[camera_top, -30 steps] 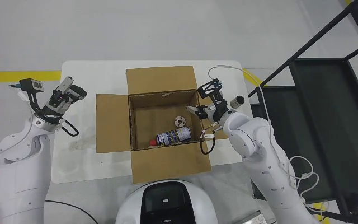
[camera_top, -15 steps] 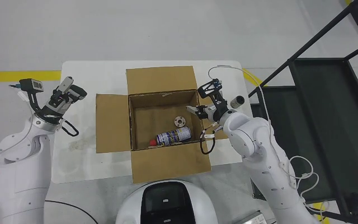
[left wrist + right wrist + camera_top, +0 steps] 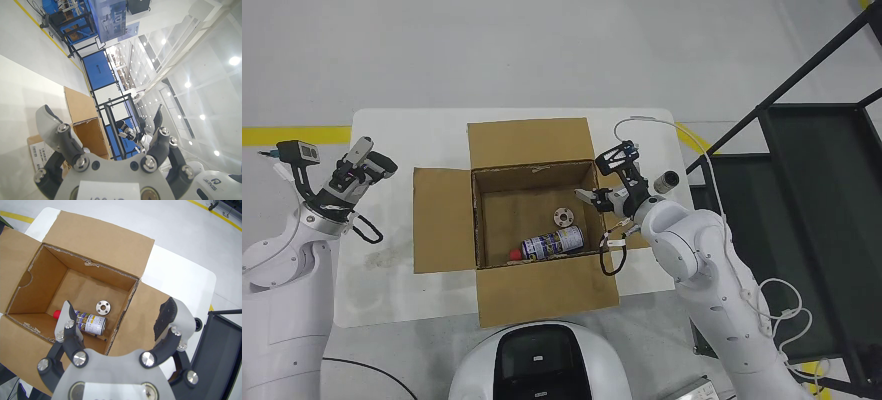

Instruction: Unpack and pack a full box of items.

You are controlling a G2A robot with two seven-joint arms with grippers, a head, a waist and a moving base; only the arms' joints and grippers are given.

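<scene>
An open brown cardboard box point(image 3: 528, 143) sits on the white desk point(image 3: 412, 140), flaps spread. On its floor a red-capped spray can point(image 3: 552, 242) lies on its side, near a round metal disc with holes point(image 3: 564, 215). The right claw point(image 3: 117, 303) hangs spread wide over the box's right wall. The left claw point(image 3: 102, 108), also wide, is at the desk's left edge, well apart from the box.

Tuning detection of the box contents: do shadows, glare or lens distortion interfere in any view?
Right wrist view: box interior evenly lit, spray can and metal disc free of glare. Left wrist view: ceiling lights flare, roof beams bow slightly. Top view: mild shadow on the box's inner walls.
</scene>
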